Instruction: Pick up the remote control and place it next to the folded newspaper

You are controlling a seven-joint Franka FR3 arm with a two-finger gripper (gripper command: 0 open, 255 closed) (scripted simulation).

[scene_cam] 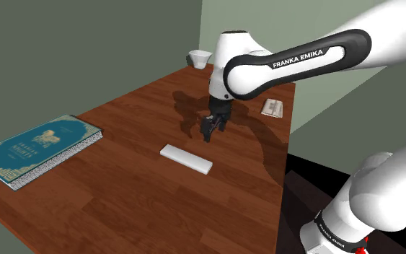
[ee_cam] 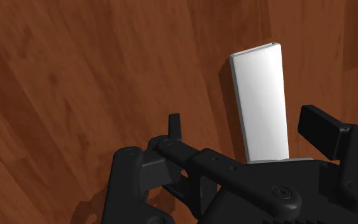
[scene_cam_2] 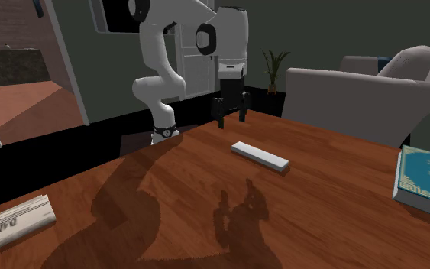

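black two-finger gripper: fingers seen spread apart, nothing clasped, poised near flat white rectangular remote control | folded pale newspaper: laid well apart from it

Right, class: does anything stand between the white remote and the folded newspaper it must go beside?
Nothing visible does. Bare wooden table runs from the remote to the newspaper. The book lies on the remote's other side, and the open tool hangs above the table.

Polished wood table, remote control smooth, perhaps plastic.
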